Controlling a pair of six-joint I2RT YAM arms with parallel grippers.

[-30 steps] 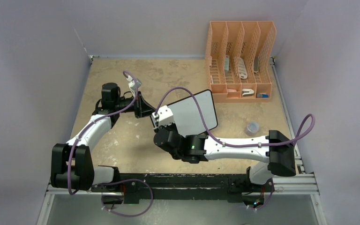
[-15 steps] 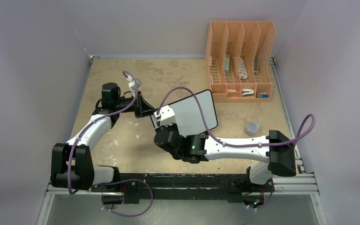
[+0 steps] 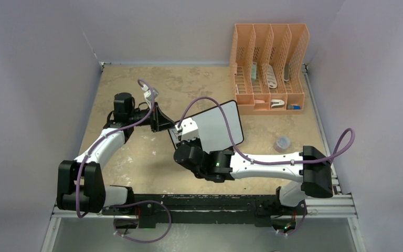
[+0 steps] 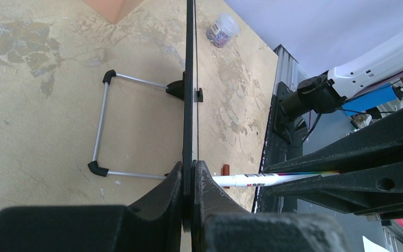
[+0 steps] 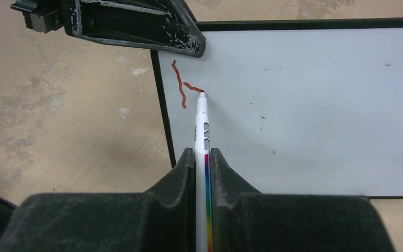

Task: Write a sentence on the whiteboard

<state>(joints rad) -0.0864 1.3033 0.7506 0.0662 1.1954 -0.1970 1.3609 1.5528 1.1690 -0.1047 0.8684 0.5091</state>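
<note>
The whiteboard (image 5: 304, 105) is clamped by the left gripper (image 4: 189, 169); a marker (image 5: 201, 118), its tip touching the board, is pinched by the right gripper (image 5: 202, 153).

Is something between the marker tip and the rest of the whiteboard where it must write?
Nothing visible. The marker touches the whiteboard with its tip, and the surface to its right is unobstructed. The left gripper clamps only the edge.
</note>
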